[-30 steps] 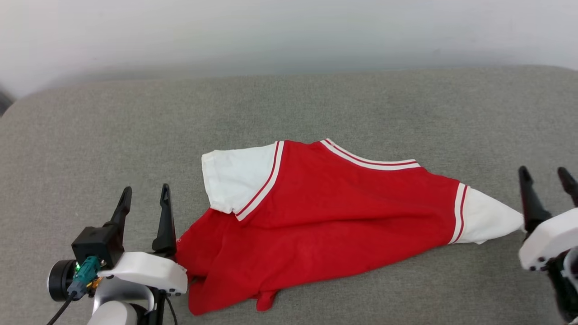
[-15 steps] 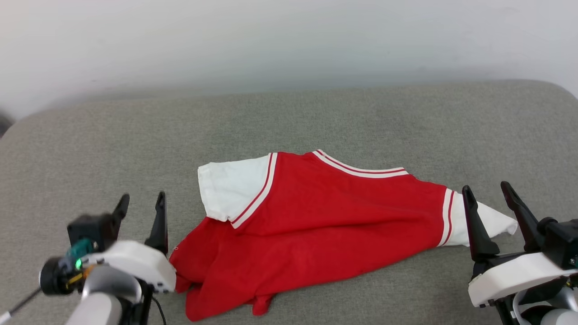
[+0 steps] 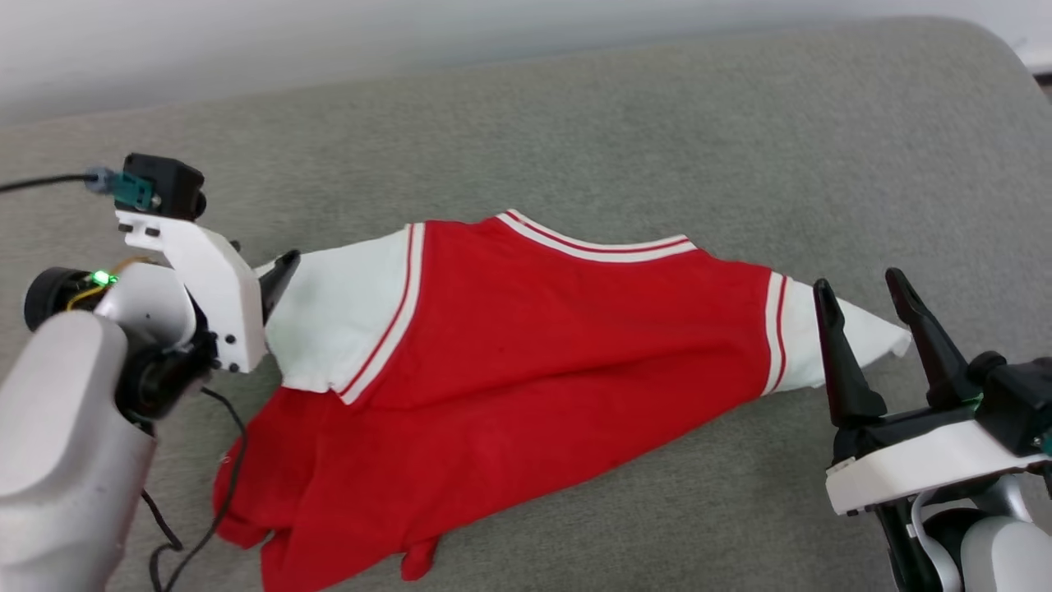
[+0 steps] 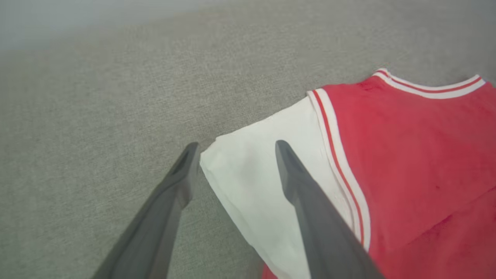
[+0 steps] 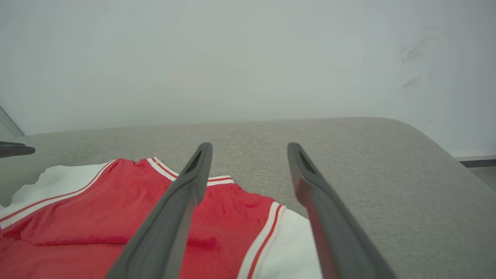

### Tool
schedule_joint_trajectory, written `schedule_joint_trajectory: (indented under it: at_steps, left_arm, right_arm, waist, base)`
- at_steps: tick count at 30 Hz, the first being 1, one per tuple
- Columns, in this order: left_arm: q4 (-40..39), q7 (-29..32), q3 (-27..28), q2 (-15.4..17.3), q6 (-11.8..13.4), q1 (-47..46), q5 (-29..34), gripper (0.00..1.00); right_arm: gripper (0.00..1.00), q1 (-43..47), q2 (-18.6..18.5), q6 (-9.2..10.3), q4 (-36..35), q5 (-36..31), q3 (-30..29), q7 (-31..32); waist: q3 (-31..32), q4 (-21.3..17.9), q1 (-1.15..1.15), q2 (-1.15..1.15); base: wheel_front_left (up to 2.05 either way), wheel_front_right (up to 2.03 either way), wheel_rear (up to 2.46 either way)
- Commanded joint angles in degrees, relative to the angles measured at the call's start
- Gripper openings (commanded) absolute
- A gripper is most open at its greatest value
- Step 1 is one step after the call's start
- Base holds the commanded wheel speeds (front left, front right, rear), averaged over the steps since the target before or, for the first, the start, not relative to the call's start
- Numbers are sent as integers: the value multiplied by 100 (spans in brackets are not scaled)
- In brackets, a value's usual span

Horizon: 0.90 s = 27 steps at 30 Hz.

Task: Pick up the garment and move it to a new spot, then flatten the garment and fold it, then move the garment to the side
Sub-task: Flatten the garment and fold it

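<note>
1. The garment (image 3: 526, 345) lies plain red side up in the middle of the grey cushion (image 3: 575, 123), its hem (image 3: 329, 526) rumpled toward the cushion's front edge.
2. Its long axis runs sleeve to sleeve along the cushion's length, and the collar (image 3: 600, 245) points at the cushion's back edge.
3. The left gripper (image 4: 237, 145), beside the hem a second ago, is now nearer the cushion's back edge. Its released jaws straddle the left sleeve (image 3: 337, 321) corner.
4. The right gripper (image 3: 859, 284), earlier beyond the sleeve tip, now hangs spread and empty over the right sleeve (image 3: 875, 337).
5. The head camera has shifted too.
6. Both claws look set for a two-sleeve pickup, and lifting has not begun.
</note>
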State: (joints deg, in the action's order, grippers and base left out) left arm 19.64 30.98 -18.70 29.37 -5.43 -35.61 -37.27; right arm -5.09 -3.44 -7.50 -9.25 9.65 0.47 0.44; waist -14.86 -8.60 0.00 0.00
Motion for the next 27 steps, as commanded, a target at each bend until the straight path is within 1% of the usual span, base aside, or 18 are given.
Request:
schedule_joint_trajectory:
  at_steps: [1,5,9,10,13,14,16,18,22,27]
  left_arm:
    - [123,290,-51,92,-42,-169,-83,100]
    - [480,1215,-198,354,-85,-496,-212,100]
    - [773,1825,-281,501,-13,-645,-254,100]
    - [841,1944,-299,513,-6,-611,-277,100]
    - [1002,2138,-371,411,33,-529,-363,100]
    - [1072,2227,-395,356,52,-453,-416,63]
    - [1166,2321,-431,246,72,-325,-511,0]
    - [1199,2326,-450,169,70,-227,-564,0]
    - [1181,2093,-434,169,58,-166,-533,0]
    - [970,1333,-296,252,71,-322,-327,0]
  right_arm:
    - [100,-91,26,2,31,48,26,-52]
    - [100,-192,48,2,121,127,85,-147]
    - [100,-252,60,2,243,194,143,-230]
    - [100,-276,61,2,282,216,154,-245]
    - [100,-332,59,2,365,259,146,-303]
    - [100,-338,61,2,393,274,143,-305]
    - [100,-341,62,2,428,304,131,-319]
    - [100,-364,62,2,449,315,85,-301]
    - [100,-384,62,2,455,344,-62,-198]
    - [100,-417,17,2,436,538,-343,150]
  waist:
    - [-283,-283,0,0]
    - [-521,-478,0,0]
    - [-732,-613,0,0]
    - [-775,-644,0,0]
    - [-856,-700,0,0]
    - [-872,-711,0,0]
    - [-885,-722,0,0]
    - [-884,-708,0,0]
    - [-803,-585,0,0]
    - [-602,-306,0,0]
  base:
    - [0,0,0]
    - [0,0,0]
    - [0,0,0]
    - [0,0,0]
    - [0,0,0]
    - [0,0,0]
    - [0,0,0]
    - [0,0,0]
    - [0,0,0]
    - [0,0,0]
